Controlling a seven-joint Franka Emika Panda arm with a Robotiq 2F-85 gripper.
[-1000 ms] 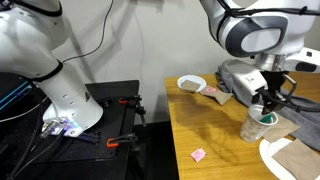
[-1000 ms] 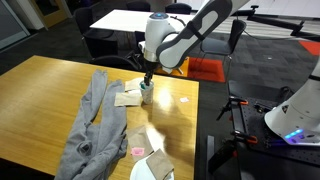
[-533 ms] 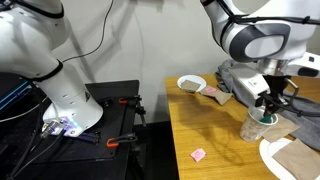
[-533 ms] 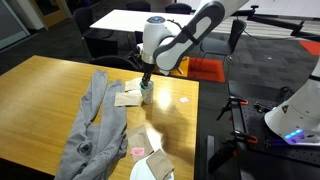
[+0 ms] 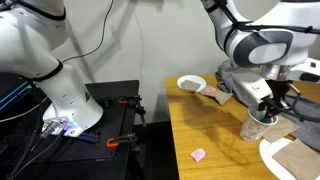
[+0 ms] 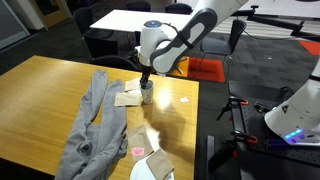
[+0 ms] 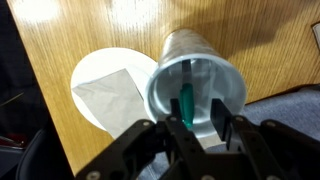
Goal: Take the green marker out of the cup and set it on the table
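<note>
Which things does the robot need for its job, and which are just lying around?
For the job: green marker, cup, table, gripper.
Just lying about: pink scrap, grey cloth, two white plates.

In the wrist view, the low end of the green marker (image 7: 186,100) goes behind the tool (image 7: 200,128), so that end is hidden. The tool's fingers (image 7: 222,125) are dark and blurry, and I cannot tell if they pinch the marker. The grey cloth (image 7: 290,105) beside the tool is cut off by the picture's edge.

In an exterior view the tool (image 5: 268,108) covers the top of the cup (image 5: 256,128). The white plate (image 5: 268,150) below the tool is cut off at the bottom edge. In an exterior view the cup (image 6: 146,95) under the tool is too small to see inside.
</note>
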